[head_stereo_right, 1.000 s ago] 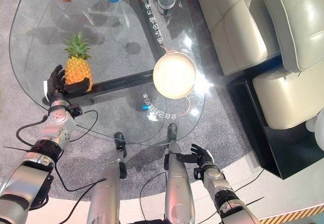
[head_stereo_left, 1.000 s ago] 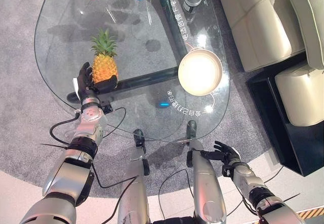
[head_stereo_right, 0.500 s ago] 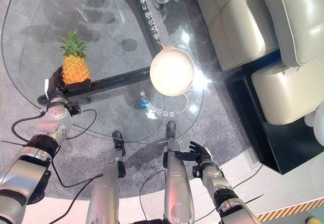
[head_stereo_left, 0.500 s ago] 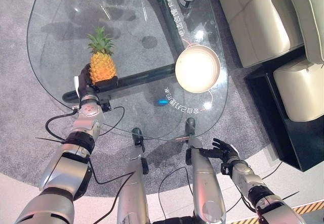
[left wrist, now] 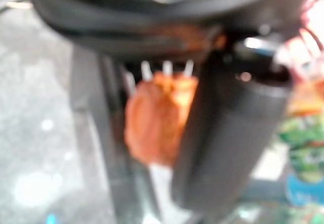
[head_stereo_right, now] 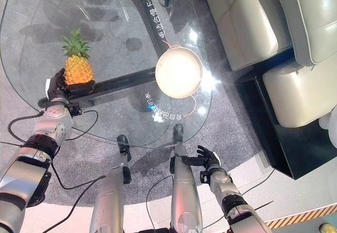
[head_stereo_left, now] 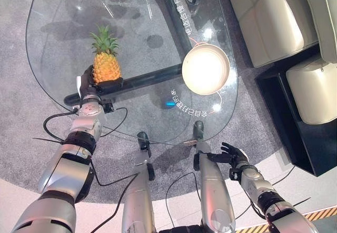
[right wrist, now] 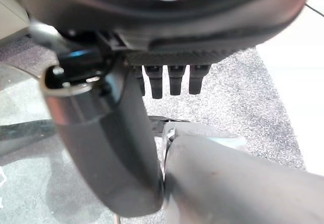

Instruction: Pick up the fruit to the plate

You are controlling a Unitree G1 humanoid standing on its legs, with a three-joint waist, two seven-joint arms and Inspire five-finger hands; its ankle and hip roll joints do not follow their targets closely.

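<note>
The left hand (head_stereo_left: pixel 93 84) is open round the pineapple (head_stereo_left: pixel 106 66) lying on the glass table (head_stereo_left: pixel 63 49), well left of the plate (head_stereo_left: pixel 206 69); the right hand (head_stereo_left: pixel 233 154) hangs near, fingers relaxed.

The left arm reaches forward to the pineapple (head_stereo_left: pixel 106 67), its left hand (head_stereo_left: pixel 90 84) open round the fruit's base with thumb across the front. The right hand (head_stereo_left: pixel 233 154) hangs low, well apart from the pineapple, fingers relaxed and spread.

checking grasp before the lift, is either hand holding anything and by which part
The left hand is open round the pineapple, not yet gripping the lower body of the fruit, crown free. The right hand holds nothing, open below the table edge.
</note>
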